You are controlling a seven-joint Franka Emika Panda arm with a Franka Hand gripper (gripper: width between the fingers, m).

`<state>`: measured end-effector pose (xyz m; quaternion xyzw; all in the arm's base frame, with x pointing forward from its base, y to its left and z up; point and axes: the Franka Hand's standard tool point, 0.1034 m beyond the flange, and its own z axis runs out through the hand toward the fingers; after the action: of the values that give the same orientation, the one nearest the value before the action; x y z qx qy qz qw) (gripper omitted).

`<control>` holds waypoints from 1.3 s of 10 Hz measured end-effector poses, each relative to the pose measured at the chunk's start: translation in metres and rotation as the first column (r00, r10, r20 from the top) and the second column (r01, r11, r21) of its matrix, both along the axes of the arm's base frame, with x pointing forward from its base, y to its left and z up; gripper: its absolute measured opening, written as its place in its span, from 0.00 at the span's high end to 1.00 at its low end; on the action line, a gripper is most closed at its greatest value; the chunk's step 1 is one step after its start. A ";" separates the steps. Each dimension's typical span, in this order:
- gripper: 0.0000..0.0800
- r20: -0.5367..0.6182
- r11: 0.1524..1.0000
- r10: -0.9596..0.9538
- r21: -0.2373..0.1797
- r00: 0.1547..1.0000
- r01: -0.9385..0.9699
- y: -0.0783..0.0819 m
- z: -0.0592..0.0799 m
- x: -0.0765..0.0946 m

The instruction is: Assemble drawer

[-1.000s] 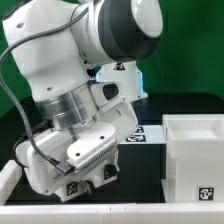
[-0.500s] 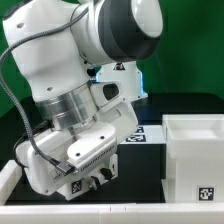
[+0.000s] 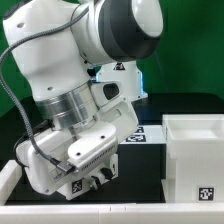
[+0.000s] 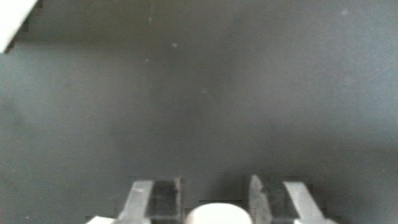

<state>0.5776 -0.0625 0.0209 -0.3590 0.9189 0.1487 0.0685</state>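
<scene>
The casing (image 3: 195, 150) sits on the desk (image 3: 190, 108). To the exterior view's left of it lies the marker board (image 3: 141, 133), then the arm (image 3: 80, 90).

The casing (image 3: 192, 140) is white with a black-and-white tag (image 3: 202, 190), the table (image 3: 175, 106) black, the backdrop (image 3: 190, 40) green.

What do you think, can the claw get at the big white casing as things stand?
Probably yes: the claw hangs low over the dark table, jaws closed on a small white thing, and nothing shows between it and the casing at the exterior view's right.
</scene>
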 end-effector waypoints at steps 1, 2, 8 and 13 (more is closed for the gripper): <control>0.79 0.036 1.000 0.018 0.011 0.999 -0.018 0.000 0.015 0.003; 0.79 0.056 1.000 0.022 0.015 0.998 -0.023 0.001 0.031 0.003; 0.79 0.363 0.984 -0.095 0.174 0.927 0.033 -0.027 0.082 0.000; 0.79 0.477 0.963 -0.181 0.265 0.860 0.056 -0.020 0.084 0.014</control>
<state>0.5913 -0.0829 0.1047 -0.3163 0.8655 0.1576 0.3549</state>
